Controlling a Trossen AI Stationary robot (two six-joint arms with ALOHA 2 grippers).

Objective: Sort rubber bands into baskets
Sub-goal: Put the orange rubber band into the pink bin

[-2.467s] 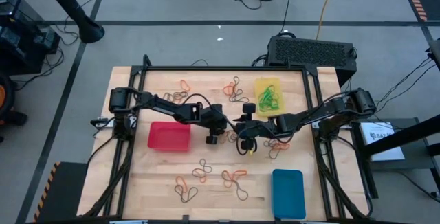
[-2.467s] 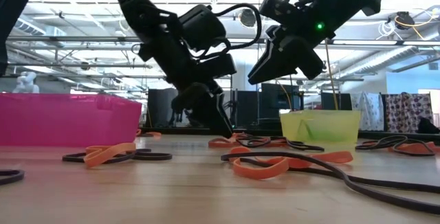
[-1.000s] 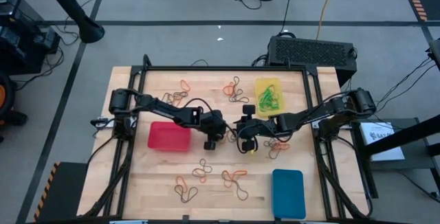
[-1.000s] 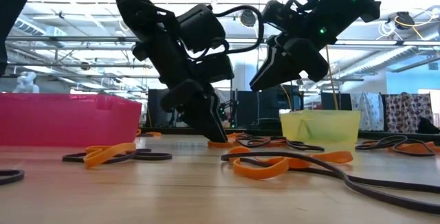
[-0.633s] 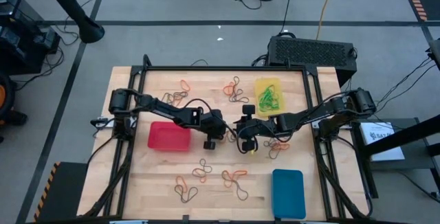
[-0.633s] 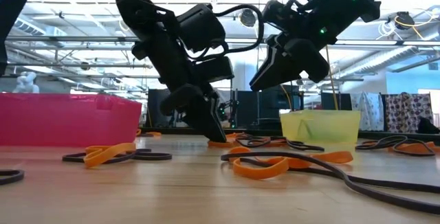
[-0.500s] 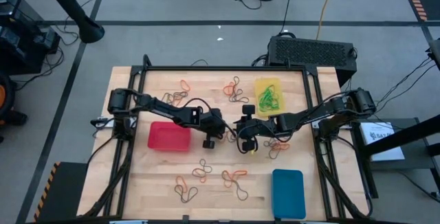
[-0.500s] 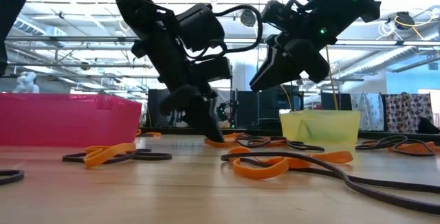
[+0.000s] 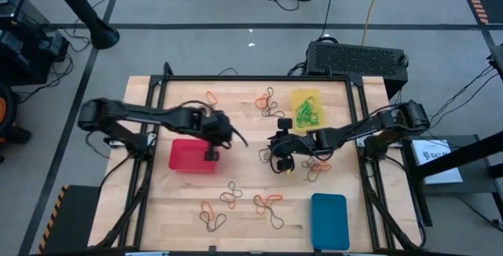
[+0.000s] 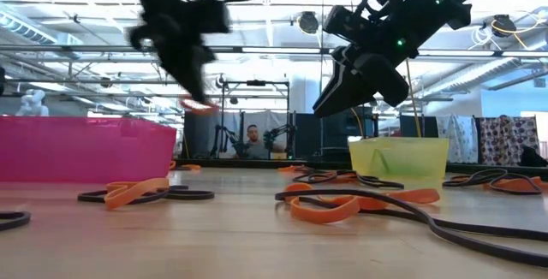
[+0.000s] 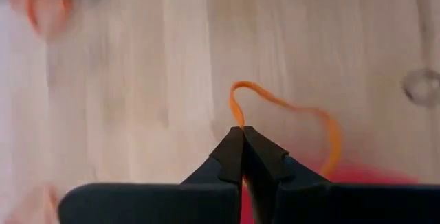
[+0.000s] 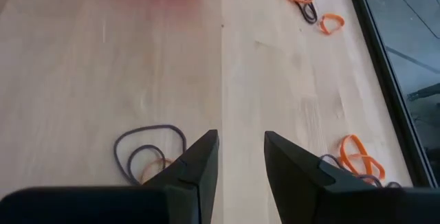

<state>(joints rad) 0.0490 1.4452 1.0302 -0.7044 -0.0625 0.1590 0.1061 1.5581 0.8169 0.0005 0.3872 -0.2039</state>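
My left claw [image 11: 242, 136], pinched tight on an orange rubber band [image 11: 311, 117], hangs over the red basket [image 9: 192, 155] at the frame's centre-left; a springy release may flick it past the rim; my right claw [image 12: 240, 157] waits parted mid-desk.

A blurred pincer [image 10: 199, 99] hangs above the red basket [image 10: 86, 148], gripping an orange band [image 10: 197, 104].
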